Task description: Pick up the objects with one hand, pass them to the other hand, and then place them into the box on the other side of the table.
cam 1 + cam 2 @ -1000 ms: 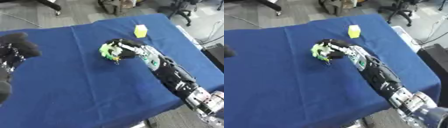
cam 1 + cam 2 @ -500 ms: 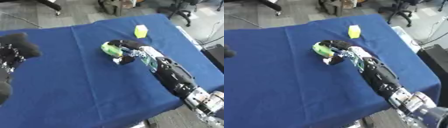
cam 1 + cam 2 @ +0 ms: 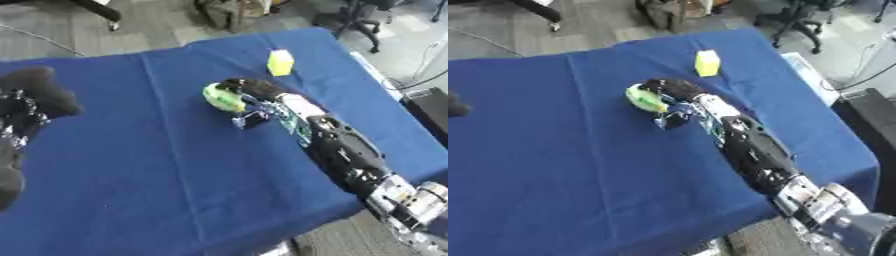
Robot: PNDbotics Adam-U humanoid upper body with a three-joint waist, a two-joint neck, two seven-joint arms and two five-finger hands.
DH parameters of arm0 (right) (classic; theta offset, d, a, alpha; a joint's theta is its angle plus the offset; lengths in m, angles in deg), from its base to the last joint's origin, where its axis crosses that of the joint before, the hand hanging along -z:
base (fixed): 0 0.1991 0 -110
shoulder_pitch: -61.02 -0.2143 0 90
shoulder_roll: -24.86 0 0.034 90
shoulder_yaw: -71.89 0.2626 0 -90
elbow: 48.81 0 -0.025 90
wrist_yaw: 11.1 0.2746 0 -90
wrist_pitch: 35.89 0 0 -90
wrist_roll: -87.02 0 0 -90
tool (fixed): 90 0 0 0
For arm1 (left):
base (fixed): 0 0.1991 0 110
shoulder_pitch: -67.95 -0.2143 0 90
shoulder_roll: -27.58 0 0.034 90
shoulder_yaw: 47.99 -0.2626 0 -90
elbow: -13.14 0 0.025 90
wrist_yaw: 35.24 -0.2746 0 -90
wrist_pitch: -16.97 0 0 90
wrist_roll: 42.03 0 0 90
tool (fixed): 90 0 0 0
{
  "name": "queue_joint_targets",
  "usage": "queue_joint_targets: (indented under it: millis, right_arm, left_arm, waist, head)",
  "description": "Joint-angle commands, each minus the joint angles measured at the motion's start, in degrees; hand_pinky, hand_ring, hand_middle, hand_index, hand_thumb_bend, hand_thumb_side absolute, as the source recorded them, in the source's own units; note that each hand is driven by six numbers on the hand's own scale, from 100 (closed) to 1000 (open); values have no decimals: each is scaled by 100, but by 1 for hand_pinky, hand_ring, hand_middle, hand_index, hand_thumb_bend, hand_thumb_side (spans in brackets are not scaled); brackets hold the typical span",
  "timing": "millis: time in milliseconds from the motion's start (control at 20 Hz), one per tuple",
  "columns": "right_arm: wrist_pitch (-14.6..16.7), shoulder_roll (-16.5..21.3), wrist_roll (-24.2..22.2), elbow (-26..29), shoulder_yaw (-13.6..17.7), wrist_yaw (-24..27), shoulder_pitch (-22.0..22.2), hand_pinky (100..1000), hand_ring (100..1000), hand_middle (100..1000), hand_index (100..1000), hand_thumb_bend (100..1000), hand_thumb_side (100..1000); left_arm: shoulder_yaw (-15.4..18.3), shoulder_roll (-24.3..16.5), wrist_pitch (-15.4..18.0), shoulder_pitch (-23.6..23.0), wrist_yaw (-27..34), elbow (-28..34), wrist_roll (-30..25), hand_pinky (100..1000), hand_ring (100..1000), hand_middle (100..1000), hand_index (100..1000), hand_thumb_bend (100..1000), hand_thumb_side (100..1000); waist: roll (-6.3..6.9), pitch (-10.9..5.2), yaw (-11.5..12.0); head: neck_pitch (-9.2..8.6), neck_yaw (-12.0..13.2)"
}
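Fingers (image 3: 249, 90) of right hand (image 3: 254, 102) curl round green object (image 3: 222, 97) mid-table (image 3: 157, 190).

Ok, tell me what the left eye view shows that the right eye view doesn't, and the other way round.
Only the left eye view shows the left hand and its arm, large at the left edge; the right eye view catches just a dark sliver of it there. Only the right eye view shows the table's right front corner. Both show the right hand with fingers curled round the green object, the yellow block beyond it, and the blue table.
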Motion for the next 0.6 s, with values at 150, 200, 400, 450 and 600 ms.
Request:
queue_joint_targets:
  millis: [150, 200, 400, 450, 600]
  right_arm:
    - [-177, 87, 946, 36, 58, 126, -5, 591, 487, 370, 502, 100, 100]
    - [-194, 89, 1127, 37, 57, 152, -3, 583, 475, 339, 465, 100, 100]
    - [-246, 82, 1706, 28, 70, 264, 10, 560, 409, 191, 284, 100, 100]
    - [-257, 80, 1814, 21, 71, 289, 15, 555, 405, 182, 244, 100, 100]
    - [-286, 75, 2047, 7, 78, 364, 25, 537, 386, 155, 182, 100, 100]
  left_arm:
    - [-6, -7, -20, 72, -11, 103, 10, 804, 653, 648, 811, 833, 582]
    - [-8, -5, -23, 73, -11, 103, 15, 804, 653, 650, 811, 831, 583]
    - [-13, -1, -31, 74, -9, 103, 29, 801, 653, 653, 811, 823, 588]
    - [-15, -1, -34, 73, -8, 103, 34, 800, 653, 654, 811, 822, 589]
    - [-19, 0, -43, 68, -8, 103, 50, 800, 652, 654, 811, 820, 590]
  waist:
    - [12, -38, -10]
    - [12, -37, -10]
    - [12, -39, -13]
    - [12, -40, -14]
    - [11, -42, -16]
  head:
    - [-9, -23]
    - [-9, -29]
    - [-9, -48]
    - [-9, -50]
    - [-9, -53]
